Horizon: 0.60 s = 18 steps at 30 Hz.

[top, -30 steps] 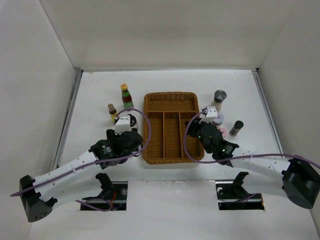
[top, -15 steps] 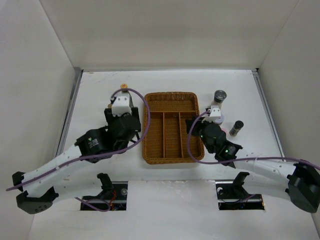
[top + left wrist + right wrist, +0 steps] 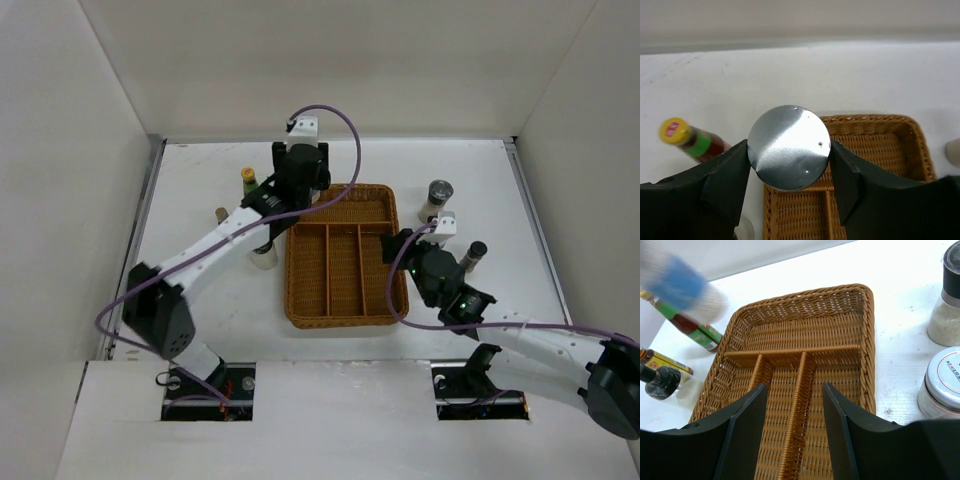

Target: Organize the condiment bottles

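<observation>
Barely begun: nothing in the tray yet

Left claw [image 3: 790, 164] grips a silver-capped jar [image 3: 789, 147] above the far-left corner of the wicker tray [image 3: 867, 335]. Right claw [image 3: 794, 387] hangs open and empty over it. Every compartment looks bare. The green bottle [image 3: 696, 143] and shaker [image 3: 949, 307] wait on the desk [image 3: 865, 75].

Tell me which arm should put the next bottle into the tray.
Left. The left gripper is shut on a silver-capped bottle at the far-left corner of the tray. The right gripper is open and empty over the tray, so it would first have to fetch a bottle.
</observation>
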Available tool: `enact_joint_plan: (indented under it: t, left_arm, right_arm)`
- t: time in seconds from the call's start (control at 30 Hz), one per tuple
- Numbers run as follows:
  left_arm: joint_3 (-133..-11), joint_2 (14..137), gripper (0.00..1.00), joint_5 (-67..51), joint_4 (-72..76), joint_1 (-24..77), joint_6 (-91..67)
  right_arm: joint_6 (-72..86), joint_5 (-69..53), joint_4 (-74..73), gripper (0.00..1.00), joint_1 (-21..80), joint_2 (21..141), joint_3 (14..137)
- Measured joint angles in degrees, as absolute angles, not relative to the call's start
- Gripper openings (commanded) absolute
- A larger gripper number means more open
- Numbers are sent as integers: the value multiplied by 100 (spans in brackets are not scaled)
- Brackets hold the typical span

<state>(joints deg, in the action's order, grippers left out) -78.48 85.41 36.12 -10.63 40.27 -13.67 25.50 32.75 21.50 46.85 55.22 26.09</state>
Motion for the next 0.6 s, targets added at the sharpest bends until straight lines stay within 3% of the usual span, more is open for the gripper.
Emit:
enact_joint_plan:
  t: [0.2,0.6]
  left_arm:
    - [-8154,9891,26,2812,-882,3625,-1402]
    - [-8541,10641,26,1962,-329,3837,-1739]
  right_arm:
    - [2576,3280,2150,54,4646,5601,2609]
    - [2687,3343,2150,54,4460,5662,2534]
